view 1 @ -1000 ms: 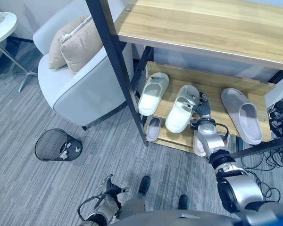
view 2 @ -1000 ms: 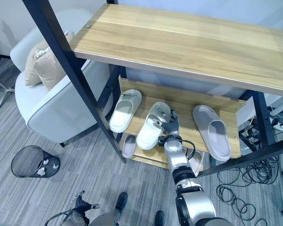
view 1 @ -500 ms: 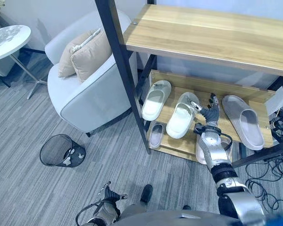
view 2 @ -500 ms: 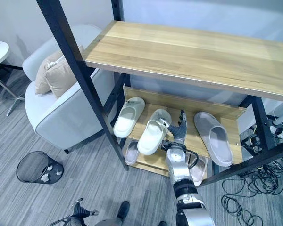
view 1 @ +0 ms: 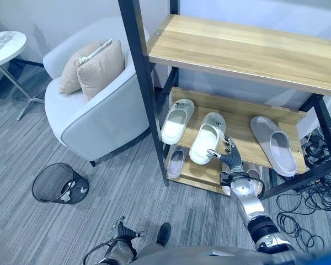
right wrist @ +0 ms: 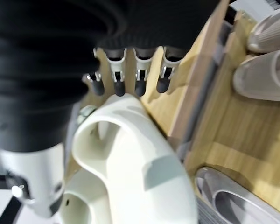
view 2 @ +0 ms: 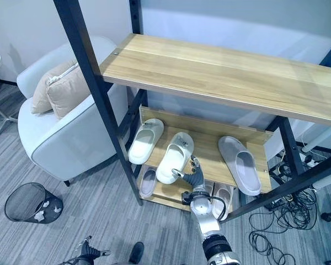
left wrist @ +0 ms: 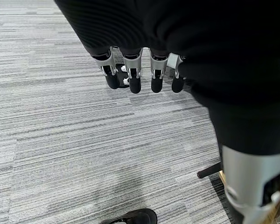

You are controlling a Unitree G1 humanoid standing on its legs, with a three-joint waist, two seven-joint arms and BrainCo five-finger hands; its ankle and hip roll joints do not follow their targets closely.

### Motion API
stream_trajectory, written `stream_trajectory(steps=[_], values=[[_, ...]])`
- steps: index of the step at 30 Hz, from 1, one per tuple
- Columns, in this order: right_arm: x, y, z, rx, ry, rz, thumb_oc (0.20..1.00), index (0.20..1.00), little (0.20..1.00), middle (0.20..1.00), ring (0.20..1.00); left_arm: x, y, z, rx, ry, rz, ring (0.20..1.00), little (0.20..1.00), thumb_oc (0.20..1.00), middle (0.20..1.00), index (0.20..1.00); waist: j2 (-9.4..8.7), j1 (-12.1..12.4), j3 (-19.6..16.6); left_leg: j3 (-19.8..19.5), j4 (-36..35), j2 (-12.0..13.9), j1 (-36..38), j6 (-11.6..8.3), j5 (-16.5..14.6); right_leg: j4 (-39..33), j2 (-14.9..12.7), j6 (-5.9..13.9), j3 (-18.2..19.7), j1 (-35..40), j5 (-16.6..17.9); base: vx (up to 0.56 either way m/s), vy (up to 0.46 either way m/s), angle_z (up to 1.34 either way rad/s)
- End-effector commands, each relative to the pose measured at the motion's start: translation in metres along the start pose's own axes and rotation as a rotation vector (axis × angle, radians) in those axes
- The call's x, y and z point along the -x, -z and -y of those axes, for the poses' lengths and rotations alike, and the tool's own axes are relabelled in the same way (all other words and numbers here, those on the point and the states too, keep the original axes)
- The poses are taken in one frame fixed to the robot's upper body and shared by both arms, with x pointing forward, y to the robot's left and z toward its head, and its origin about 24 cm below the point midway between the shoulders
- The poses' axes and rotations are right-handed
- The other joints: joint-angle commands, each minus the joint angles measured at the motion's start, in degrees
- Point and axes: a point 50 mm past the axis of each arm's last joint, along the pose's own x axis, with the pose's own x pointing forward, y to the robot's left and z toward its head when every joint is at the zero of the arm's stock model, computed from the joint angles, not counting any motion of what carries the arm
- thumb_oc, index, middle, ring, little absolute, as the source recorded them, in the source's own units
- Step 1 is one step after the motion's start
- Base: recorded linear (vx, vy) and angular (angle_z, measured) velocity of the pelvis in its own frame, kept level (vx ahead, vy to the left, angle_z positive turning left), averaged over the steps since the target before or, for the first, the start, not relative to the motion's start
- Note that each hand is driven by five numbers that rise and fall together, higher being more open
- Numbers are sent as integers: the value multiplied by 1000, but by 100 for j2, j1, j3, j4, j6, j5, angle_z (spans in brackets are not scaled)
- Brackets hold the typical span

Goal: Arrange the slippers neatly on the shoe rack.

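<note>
R hand (view 1: 230, 160) has pulled back off the middle white slipper (view 1: 205, 139), fingers (right wrist: 117, 79) spread, now at shelf edge.

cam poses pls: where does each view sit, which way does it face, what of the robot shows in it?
Left eye view: head, looking down at the shoe rack; right hand beside the white slipper.
Right eye view: head, slightly offset; same rack, slipper and hand.
Left wrist view: left arm, facing the carpet; left hand relaxed.
Right wrist view: right arm, facing the rack shelf; fingers straight above the white slipper.
Shared: the white slipper.
</note>
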Motion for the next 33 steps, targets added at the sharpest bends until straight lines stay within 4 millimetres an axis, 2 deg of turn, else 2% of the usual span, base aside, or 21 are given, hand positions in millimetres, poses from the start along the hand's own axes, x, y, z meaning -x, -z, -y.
stream_trajectory(steps=[1, 7, 14, 29, 33], values=[[-11, -30, 12, 9, 48, 138, 1000, 1000, 1000, 1000, 1000, 33, 1, 63, -4, 176, -45, 1000, 1000, 1000, 1000, 1000, 88, 138, 149, -111, 25, 164, 229, 89, -95, 39, -247, 154, -140, 186, 27, 0, 0, 0], [-12, -29, 3, -3, 20, 122, 1000, 1000, 1000, 1000, 1000, 35, 9, 63, -26, 175, -62, 1000, 1000, 1000, 1000, 1000, 70, 182, 136, -118, 25, 153, 226, 93, -92, 39, -269, 168, -167, 192, 28, 0, 0, 0], [-26, -44, 0, -48, 30, 152, 1000, 1000, 1000, 1000, 1000, 35, 11, 63, -36, 178, -53, 1000, 1000, 1000, 1000, 1000, 54, 281, 110, -151, 25, 109, 165, 95, -66, 39, -308, 208, -239, 173, 36, 0, 0, 0], [-43, -54, 11, -107, 163, 148, 1000, 1000, 1000, 1000, 1000, 37, 20, 62, -59, 181, -59, 1000, 1000, 1000, 1000, 1000, -19, 450, 88, -289, 25, 31, 7, 80, 8, 39, -352, 256, -407, 131, 21, 6, 7, 4], [-45, -55, 13, -183, 205, 157, 1000, 1000, 1000, 1000, 1000, 39, 24, 63, -67, 182, -55, 1000, 1000, 1000, 1000, 1000, -21, 504, 47, -329, 25, -3, 9, 79, 14, 39, -379, 262, -456, 169, 1, 28, 16, 8]])
